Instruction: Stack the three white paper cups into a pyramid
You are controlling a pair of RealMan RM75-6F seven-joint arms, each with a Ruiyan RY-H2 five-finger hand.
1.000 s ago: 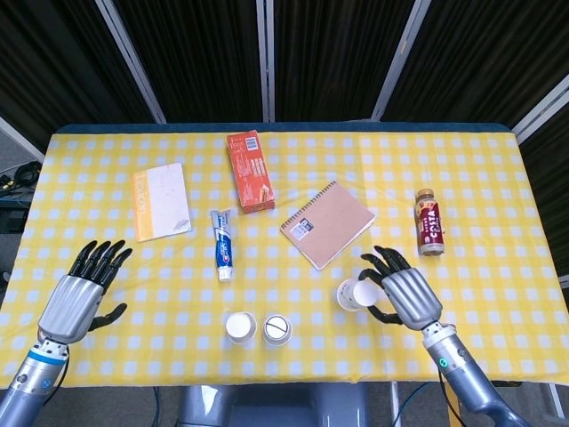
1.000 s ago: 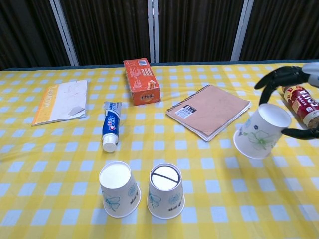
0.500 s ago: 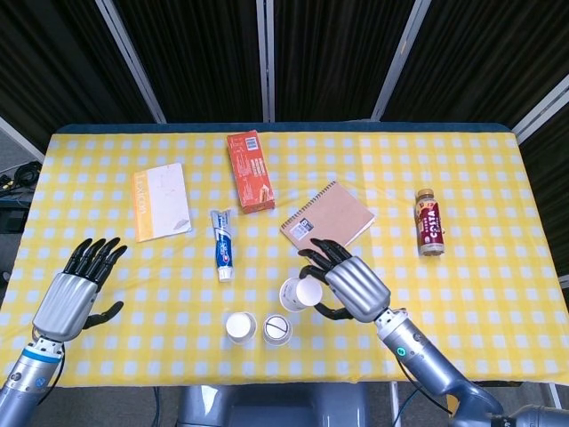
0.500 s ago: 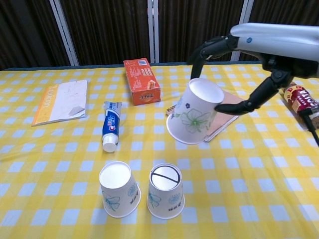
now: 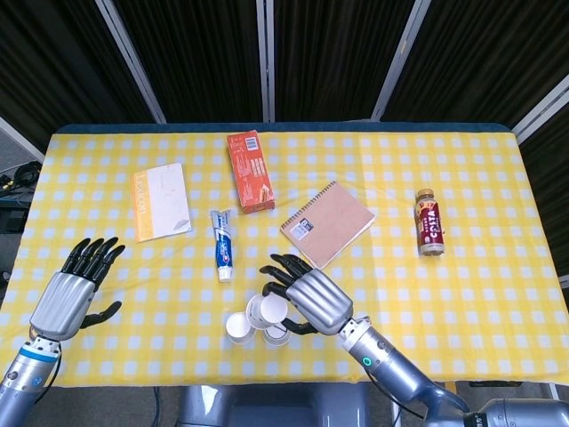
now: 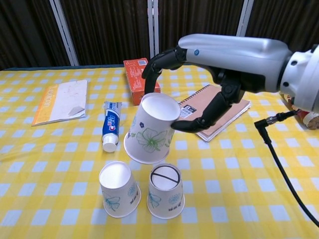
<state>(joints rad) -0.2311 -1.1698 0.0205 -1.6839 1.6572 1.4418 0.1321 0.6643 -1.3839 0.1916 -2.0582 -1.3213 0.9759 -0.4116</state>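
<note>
Right hand (image 6: 199,79) closed around the third paper cup (image 6: 151,129), dark fingers over its upturned base and thumb along its side. Held cup upside down, tilted, off the worktop (image 6: 259,199), hanging just above and between the other two near the lower centre of the chest view. Left cup (image 6: 118,189) and right cup (image 6: 166,191) both upside down on the yellow checked cloth, side by side, nearly touching; whether actually touching, impossible to tell. A dark line across the base of the right cup. In the head view, the same held cup (image 5: 268,311) seen over the pair at the bottom centre of the frame, partly hiding the right one. Left hand (image 5: 73,289) at the lower left of the head view, empty, fingers spread and pointing up the frame, well apart from the cups; out of the chest view. Further up the frame: toothpaste tube (image 6: 110,126) left of centre, orange box (image 6: 141,81) near the top centre, spiral notebook (image 6: 219,113) behind the right hand, yellow-edged booklet (image 6: 61,100) at the upper left, drink bottle (image 5: 430,221) at the right of the head view. Black cable (image 6: 284,174) trailing across the lower right of the chest view.
</note>
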